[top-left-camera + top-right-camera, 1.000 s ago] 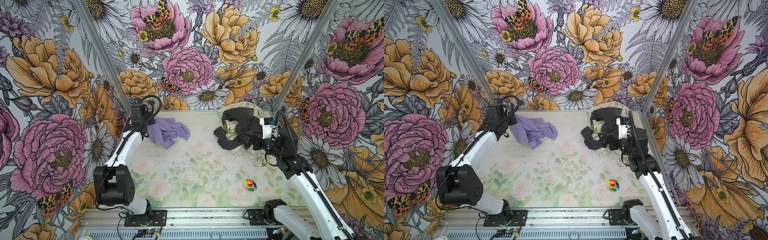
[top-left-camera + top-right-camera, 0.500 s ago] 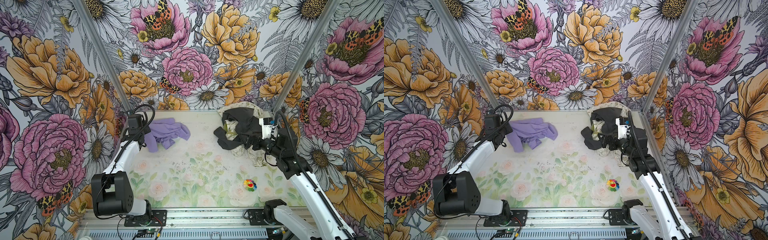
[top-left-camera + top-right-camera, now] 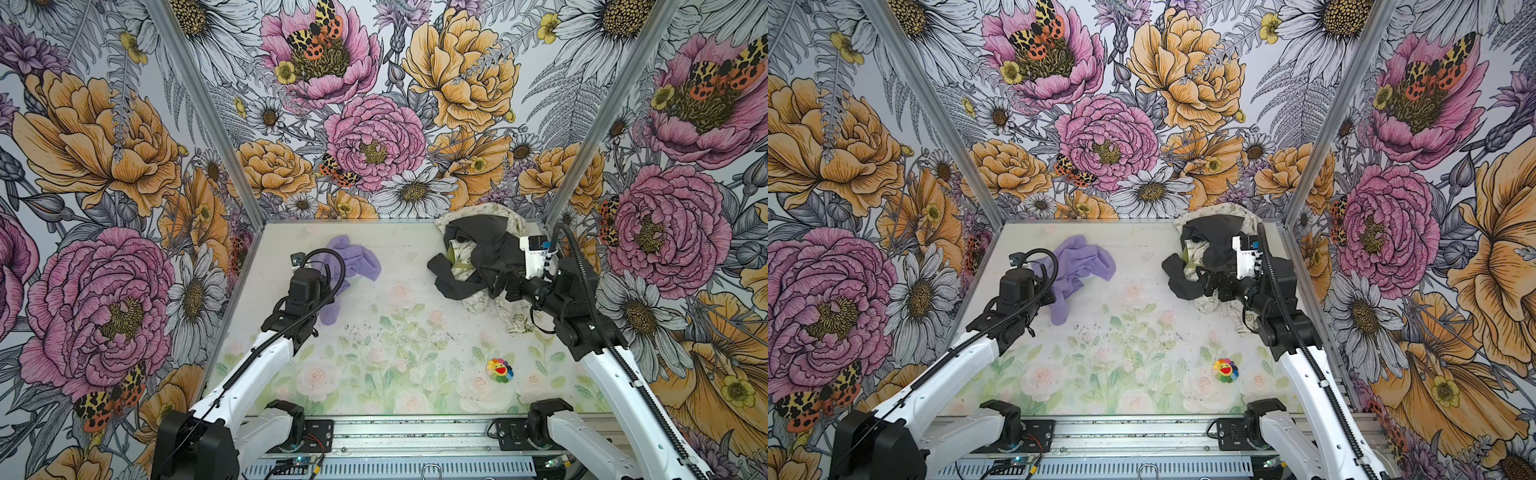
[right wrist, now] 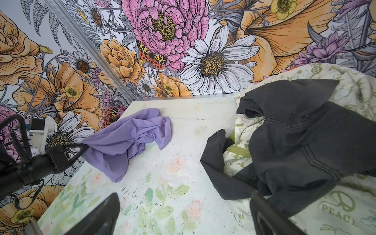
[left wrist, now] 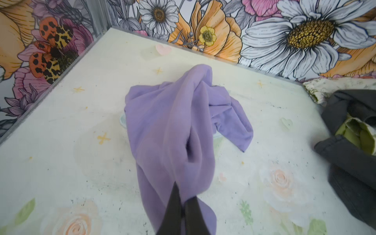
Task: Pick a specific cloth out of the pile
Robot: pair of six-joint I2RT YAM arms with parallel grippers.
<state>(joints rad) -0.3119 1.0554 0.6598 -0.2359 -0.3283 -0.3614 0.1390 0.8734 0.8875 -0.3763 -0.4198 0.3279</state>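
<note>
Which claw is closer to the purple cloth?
Left. The left gripper is shut on a fold of the cloth; the right gripper is open, apart from it, at the edge of the pile.

Rumpled lavender cloth [image 3: 358, 261], well apart from grey-and-cream pile [image 3: 487, 248]

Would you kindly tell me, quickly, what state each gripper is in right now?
Left gripper: closed on the lavender cloth.
Right gripper: open, holding nothing.
</note>
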